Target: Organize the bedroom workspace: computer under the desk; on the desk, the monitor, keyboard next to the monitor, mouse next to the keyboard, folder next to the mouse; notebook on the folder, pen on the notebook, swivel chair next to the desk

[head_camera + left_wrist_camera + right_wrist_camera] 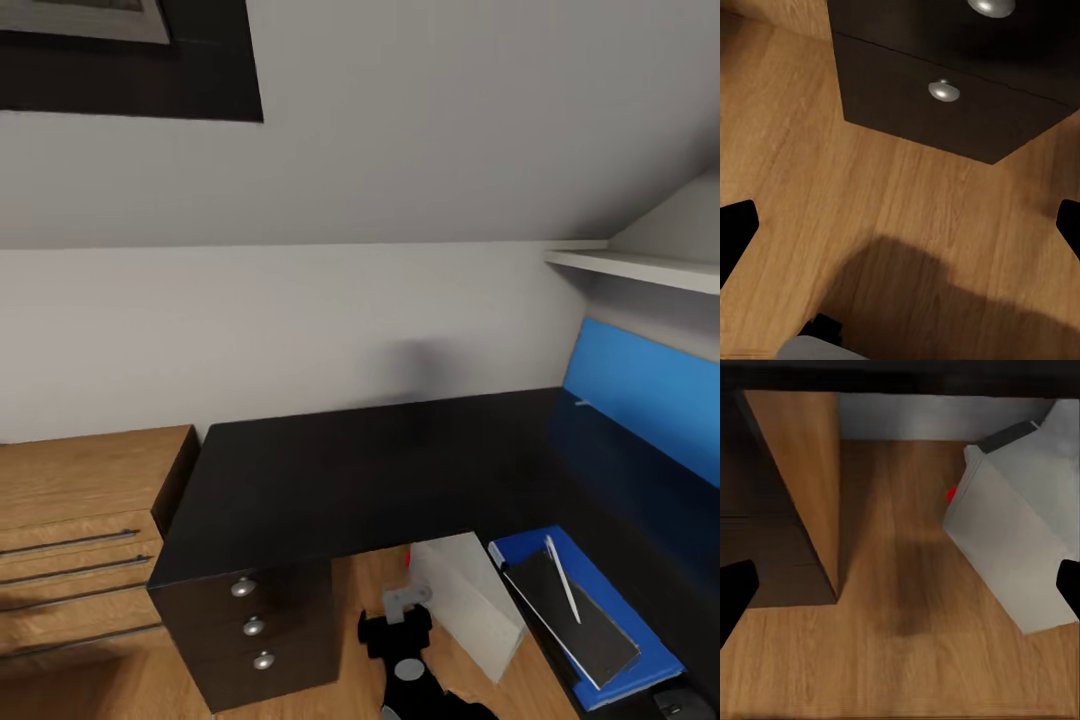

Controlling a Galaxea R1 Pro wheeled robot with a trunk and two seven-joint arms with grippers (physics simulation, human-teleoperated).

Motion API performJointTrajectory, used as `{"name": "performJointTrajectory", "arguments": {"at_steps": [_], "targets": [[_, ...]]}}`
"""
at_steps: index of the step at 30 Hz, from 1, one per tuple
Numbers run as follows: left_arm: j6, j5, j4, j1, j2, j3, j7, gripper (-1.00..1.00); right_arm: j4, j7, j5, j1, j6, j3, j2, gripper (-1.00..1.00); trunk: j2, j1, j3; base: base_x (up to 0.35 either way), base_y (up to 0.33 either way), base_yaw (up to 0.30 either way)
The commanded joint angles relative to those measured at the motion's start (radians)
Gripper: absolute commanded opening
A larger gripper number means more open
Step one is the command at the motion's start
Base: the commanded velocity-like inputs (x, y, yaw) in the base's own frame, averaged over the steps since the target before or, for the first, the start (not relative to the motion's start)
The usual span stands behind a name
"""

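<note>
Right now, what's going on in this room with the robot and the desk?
Nothing is being held. The robot faces the black desk, both arms low over the wood floor, fingers spread apart in both wrist views. The blue folder lies on the desk's right side with the notebook and pen stacked on it. The grey computer stands below the desk.

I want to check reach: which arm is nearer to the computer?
Right. Its jaws point at the computer close ahead; the left arm's face the floor before the drawers.

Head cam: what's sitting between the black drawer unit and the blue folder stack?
In the head view, the computer stands on the wood floor under the desk, between the drawers and the folder.
</note>
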Motion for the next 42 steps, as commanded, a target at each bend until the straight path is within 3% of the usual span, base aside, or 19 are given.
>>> {"name": "performJointTrajectory", "arguments": {"at_steps": [1,4,8,9,12,18,21,23,26,31,42], "targets": [[-0.007,0.010,-0.001,0.000,0.001,-0.005,0.006,1.00,0.030,-0.006,-0.003,-0.002,-0.024,0.011,0.001,1.00,-0.001,0.000,-0.001,-0.169,0.000,0.268],[-0.007,0.012,-0.001,0.000,0.002,-0.005,0.005,1.00,0.202,0.017,-0.005,-0.002,-0.190,0.052,0.014,1.00,-0.001,0.000,-0.001,-0.263,0.000,0.141],[-0.007,0.014,0.001,0.000,0.004,-0.004,0.005,1.00,0.336,0.075,-0.006,-0.001,-0.305,0.065,0.037,1.00,-0.001,0.000,-0.001,-0.312,0.000,0.046],[-0.007,0.015,0.001,0.000,0.009,0.001,0.004,1.00,0.440,0.140,-0.008,-0.001,-0.364,0.070,0.056,1.00,-0.001,0.000,-0.001,-0.330,0.000,0.011],[-0.005,0.017,0.020,0.000,0.014,0.015,0.003,1.00,0.542,0.217,-0.008,-0.001,-0.412,0.071,0.074,1.00,-0.001,0.000,-0.001,-0.332,0.000,0.006],[-0.008,0.012,0.145,0.000,0.015,0.021,0.002,1.00,0.627,0.281,-0.009,-0.001,-0.467,0.070,0.081,1.00,-0.001,0.000,-0.001,-0.309,0.000,0.001],[-0.016,0.008,0.253,0.000,0.015,0.017,0.000,1.00,0.697,0.313,-0.010,-0.001,-0.527,0.071,0.083,1.00,-0.001,0.000,-0.001,-0.104,0.000,0.007],[-0.064,0.008,0.383,0.000,0.016,0.017,-0.018,1.00,0.742,0.329,-0.010,0.000,-0.596,0.071,0.084,1.00,0.013,-0.008,0.005,-0.018,0.000,0.163],[-0.149,0.009,0.454,0.000,0.016,0.017,-0.071,1.00,0.765,0.333,-0.010,0.000,-0.625,0.070,0.083,1.00,0.034,-0.019,0.015,-0.007,0.000,0.227],[-0.208,0.012,0.489,0.000,0.016,0.016,-0.120,1.00,0.795,0.334,-0.010,0.002,-0.648,0.070,0.083,1.00,0.069,-0.038,0.030,-0.002,0.000,0.264],[-0.220,0.011,0.496,0.000,0.015,0.015,-0.132,1.00,0.879,0.335,-0.011,0.015,-0.685,0.067,0.077,1.00,0.146,-0.081,0.065,-0.061,0.000,0.278]]}}
